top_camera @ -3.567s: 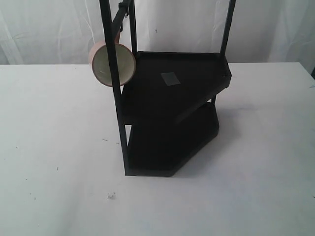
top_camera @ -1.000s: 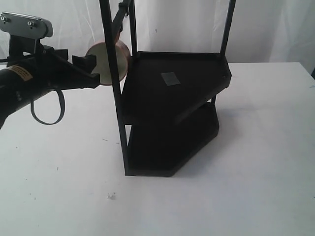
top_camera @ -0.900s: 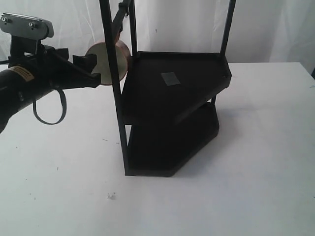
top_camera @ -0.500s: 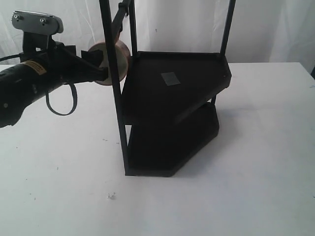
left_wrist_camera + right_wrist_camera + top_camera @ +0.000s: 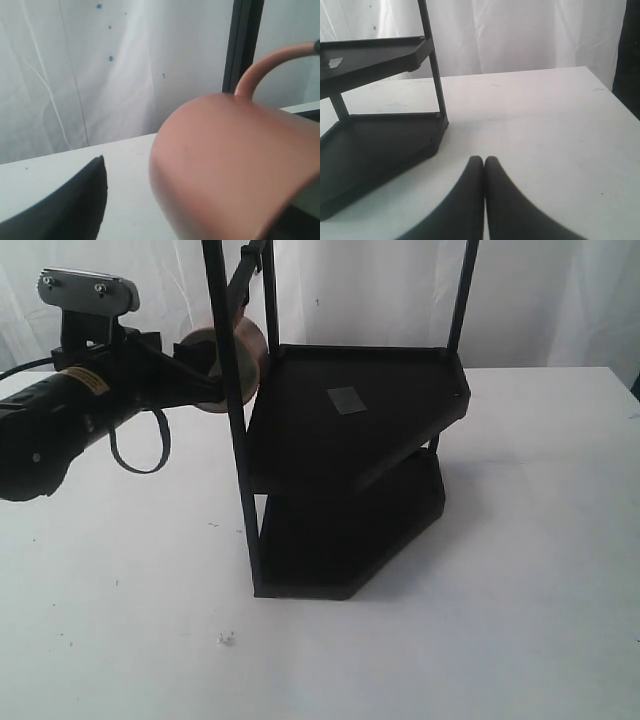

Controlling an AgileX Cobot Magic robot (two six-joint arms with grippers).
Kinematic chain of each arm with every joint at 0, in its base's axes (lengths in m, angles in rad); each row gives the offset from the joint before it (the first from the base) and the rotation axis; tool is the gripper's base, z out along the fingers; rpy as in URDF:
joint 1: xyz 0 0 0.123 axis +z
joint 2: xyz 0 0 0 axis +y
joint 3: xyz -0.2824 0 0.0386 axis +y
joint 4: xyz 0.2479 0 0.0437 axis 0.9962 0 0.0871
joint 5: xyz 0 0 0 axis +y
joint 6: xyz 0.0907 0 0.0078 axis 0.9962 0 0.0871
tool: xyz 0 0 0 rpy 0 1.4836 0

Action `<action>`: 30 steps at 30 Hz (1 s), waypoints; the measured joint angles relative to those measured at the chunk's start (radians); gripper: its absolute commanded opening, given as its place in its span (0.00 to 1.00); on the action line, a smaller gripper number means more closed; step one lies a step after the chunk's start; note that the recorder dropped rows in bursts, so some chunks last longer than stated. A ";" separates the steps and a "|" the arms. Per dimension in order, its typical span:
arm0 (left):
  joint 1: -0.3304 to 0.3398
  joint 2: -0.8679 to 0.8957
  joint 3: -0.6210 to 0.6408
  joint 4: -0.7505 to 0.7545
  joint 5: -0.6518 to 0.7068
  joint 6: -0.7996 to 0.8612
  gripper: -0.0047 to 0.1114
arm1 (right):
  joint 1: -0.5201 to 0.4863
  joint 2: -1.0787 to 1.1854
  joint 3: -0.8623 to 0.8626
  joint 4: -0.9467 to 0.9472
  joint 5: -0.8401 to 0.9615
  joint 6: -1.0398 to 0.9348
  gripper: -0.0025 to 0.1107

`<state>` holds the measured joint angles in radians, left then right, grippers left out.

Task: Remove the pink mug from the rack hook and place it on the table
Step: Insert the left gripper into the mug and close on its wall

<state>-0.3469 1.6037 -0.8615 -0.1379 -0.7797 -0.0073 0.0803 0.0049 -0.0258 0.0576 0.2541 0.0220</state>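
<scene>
In the last half second my left arm (image 5: 60, 420) has pushed in toward the rack. The small dusty-pink ceramic mug (image 5: 250, 340) has tipped with it, so the cream inside that faced the exterior camera a few seconds ago is now mostly behind the arm's end.

Nearest the exterior camera lies the wide white surface (image 5: 120, 620), with a tiny white crumb (image 5: 226, 638) on it. Behind that stands the black two-shelf metal rack (image 5: 350, 530), with a pale grey patch (image 5: 346, 400) on its upper shelf.

In the right wrist view the right jaws are pressed together with nothing between them. Their two black fingers (image 5: 465, 200) point out over the surface (image 5: 545, 125), past the corner of the rack's lower shelf (image 5: 380, 145).

Further back, the left arm comes in from the left with a black cable loop (image 5: 140, 445) hanging under it. The left jaws are apart at the mug. In the left wrist view one black finger (image 5: 65, 205) stands clear of the mug's side (image 5: 225, 160), and white surface shows between them.

The mug is off the surface, beside the rack's thin black front pole (image 5: 232, 390). It hangs by its loop handle (image 5: 270, 62) from the short black angled peg (image 5: 245, 275).

A white curtain (image 5: 380, 290) closes the back.
</scene>
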 measured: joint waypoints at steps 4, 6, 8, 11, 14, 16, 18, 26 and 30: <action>0.000 0.013 -0.021 0.000 -0.002 -0.005 0.60 | 0.000 0.000 0.000 0.000 0.000 0.000 0.02; 0.000 0.017 -0.034 0.000 -0.002 -0.007 0.60 | 0.000 0.000 0.000 0.000 0.000 0.000 0.02; 0.000 0.017 -0.048 0.000 0.000 -0.009 0.60 | 0.000 0.000 0.000 0.000 0.000 0.000 0.02; 0.000 0.018 -0.059 0.000 0.017 -0.009 0.60 | 0.000 0.000 0.000 0.000 0.000 0.000 0.02; 0.000 0.018 -0.064 0.000 0.030 -0.009 0.60 | 0.000 0.000 0.000 0.000 0.000 0.000 0.02; 0.000 0.018 -0.066 0.000 0.030 -0.009 0.60 | 0.000 0.000 0.000 0.000 0.000 0.000 0.02; 0.000 0.018 -0.066 0.000 0.034 -0.009 0.60 | 0.000 0.000 0.000 0.000 0.000 0.000 0.02; 0.000 0.043 -0.066 0.000 0.040 0.007 0.60 | 0.000 0.000 0.000 0.000 0.000 0.000 0.02; 0.000 0.057 -0.066 0.000 0.035 0.007 0.60 | 0.000 0.000 0.000 0.000 0.000 0.010 0.02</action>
<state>-0.3469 1.6609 -0.9277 -0.1379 -0.7448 0.0000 0.0803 0.0049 -0.0258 0.0576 0.2541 0.0325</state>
